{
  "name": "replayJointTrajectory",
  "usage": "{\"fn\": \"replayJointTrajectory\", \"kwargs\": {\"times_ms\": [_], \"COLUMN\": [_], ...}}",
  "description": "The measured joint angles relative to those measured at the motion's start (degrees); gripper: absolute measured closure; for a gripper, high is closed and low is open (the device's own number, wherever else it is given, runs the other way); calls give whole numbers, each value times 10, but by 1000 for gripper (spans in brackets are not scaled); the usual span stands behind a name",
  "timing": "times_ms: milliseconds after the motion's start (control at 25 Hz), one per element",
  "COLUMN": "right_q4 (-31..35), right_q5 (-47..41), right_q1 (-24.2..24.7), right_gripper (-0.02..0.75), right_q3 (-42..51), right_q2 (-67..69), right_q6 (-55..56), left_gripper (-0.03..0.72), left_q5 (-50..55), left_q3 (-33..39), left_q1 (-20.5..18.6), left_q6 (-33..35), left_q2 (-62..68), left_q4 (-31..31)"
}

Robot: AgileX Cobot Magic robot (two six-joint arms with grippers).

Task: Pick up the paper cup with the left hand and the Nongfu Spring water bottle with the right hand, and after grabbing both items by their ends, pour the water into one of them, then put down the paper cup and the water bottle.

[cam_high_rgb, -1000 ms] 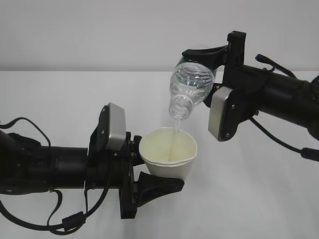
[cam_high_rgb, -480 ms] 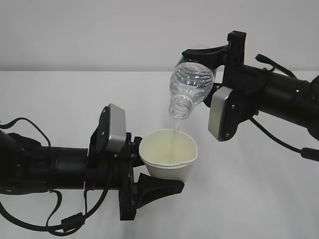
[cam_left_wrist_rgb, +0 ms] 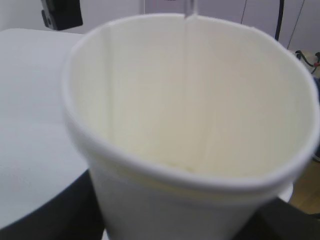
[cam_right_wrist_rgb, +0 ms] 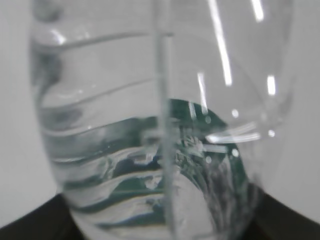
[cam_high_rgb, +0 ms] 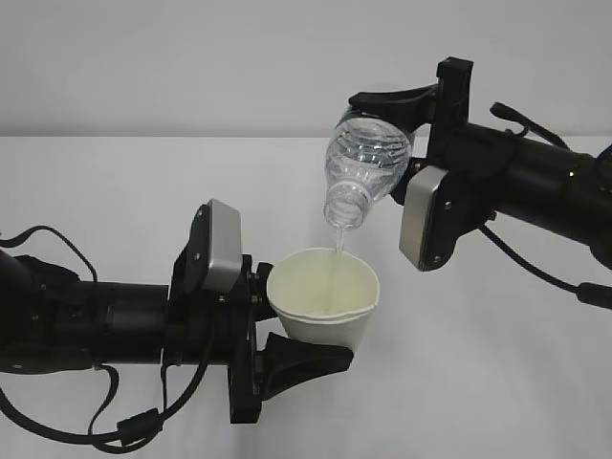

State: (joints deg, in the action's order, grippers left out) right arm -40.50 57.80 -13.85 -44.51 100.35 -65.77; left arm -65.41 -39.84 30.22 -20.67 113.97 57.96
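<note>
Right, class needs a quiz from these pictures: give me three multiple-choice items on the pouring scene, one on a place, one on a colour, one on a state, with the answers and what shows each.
1. Where is the bottle's mouth?
A. Above the paper cup's opening
B. Below the cup
C. Resting on the table

2. What colour is the cup's inside?
A. Bright red
B. Pale cream
C. Black

3. What state is the bottle in?
A. Upright and capped
C. Lying flat on the table
B. Tipped neck-down, pouring

Answers:
1 A: the water bottle in the right pincer hangs over the paper cup.
2 B: the left wrist view shows a cream interior.
3 B: a thin stream of water falls from the uncapped neck into the cup held by the left pincer.
</note>
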Motion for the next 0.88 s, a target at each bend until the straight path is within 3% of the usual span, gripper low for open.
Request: {"fn": "replayJointTrajectory", "kwargs": {"times_ms": [880], "right_q4": [0], "right_q5": [3], "right_q1": [0], "right_gripper": [300], "right_q3": [0], "right_q2": [0], "right_q6": [-1], "left_gripper": [232], "left_q5": [0], "left_q3": [0], "left_q1": [0], "left_q6": [0], "left_q2": [0], "left_q4": [6]}}
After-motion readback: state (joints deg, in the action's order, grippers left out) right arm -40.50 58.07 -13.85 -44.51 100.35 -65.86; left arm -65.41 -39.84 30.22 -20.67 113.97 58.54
